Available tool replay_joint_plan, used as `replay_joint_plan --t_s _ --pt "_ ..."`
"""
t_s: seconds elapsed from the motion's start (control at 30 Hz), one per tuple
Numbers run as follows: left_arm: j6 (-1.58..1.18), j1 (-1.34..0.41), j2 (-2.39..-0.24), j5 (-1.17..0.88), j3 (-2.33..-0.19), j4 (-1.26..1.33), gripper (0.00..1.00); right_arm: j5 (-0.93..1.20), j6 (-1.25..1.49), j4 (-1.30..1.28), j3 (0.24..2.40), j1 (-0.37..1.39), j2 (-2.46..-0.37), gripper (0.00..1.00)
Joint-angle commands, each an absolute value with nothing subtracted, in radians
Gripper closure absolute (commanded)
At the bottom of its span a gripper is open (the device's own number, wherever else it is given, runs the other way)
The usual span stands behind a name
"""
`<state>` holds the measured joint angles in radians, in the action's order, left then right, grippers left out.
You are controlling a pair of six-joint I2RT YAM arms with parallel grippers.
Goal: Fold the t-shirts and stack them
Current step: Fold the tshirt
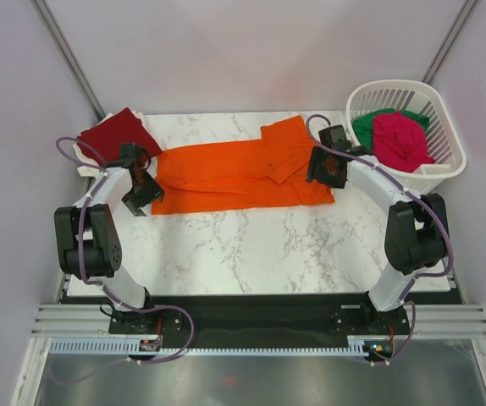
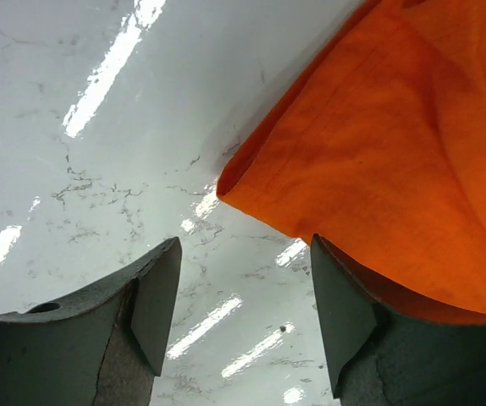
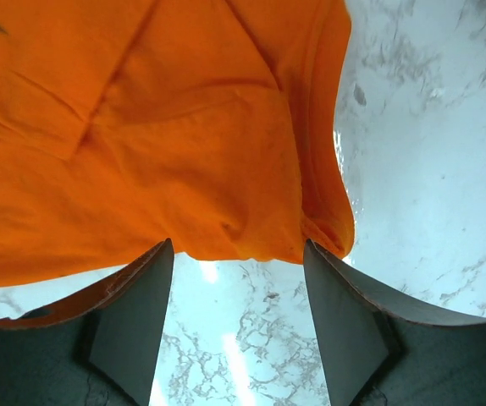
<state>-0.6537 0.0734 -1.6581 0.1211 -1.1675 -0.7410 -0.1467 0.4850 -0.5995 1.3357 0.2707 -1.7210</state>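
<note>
The bright orange t-shirt (image 1: 234, 173) lies flat as a long band across the back half of the marble table, one sleeve part folded over near its right end. My left gripper (image 1: 141, 190) hangs open at its left end. In the left wrist view the shirt's corner (image 2: 395, 152) sits just beyond the open left gripper (image 2: 245, 245). My right gripper (image 1: 326, 169) stands open at the right end. The hem (image 3: 141, 135) lies just ahead of the open right gripper (image 3: 238, 245), with bare marble between the jaws. The dark red t-shirt (image 1: 116, 134) lies folded at the back left corner.
A white lattice basket (image 1: 425, 179) stands at the back right and holds the magenta-pink t-shirt (image 1: 400, 139) and the green t-shirt (image 1: 370, 125). The marble table (image 1: 251, 245) reaches from the orange shirt to the near edge.
</note>
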Motion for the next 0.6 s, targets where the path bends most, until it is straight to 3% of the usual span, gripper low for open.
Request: replay_joint_plan --t_s 0.0,0.17,0.47,0.57 --pt "-0.672 0.046 -1.660 0.116 -1.154 -0.655 0.28 -0.124 0.492 -0.545 1.307 0.262 -1.738 0.29" --pt "-0.681 0.045 -1.684 0.136 -1.138 -0.629 0.24 -0.146 0.499 -0.537 1.279 0.244 -1.756 0.32" --pt "-0.716 0.043 -1.766 0.187 -1.137 -0.585 0.25 -0.221 0.491 -0.528 1.258 0.242 -1.784 0.30" --pt "-0.721 0.043 -1.787 0.186 -1.132 -0.572 0.27 -0.198 0.488 -0.526 1.255 0.239 -1.810 0.36"
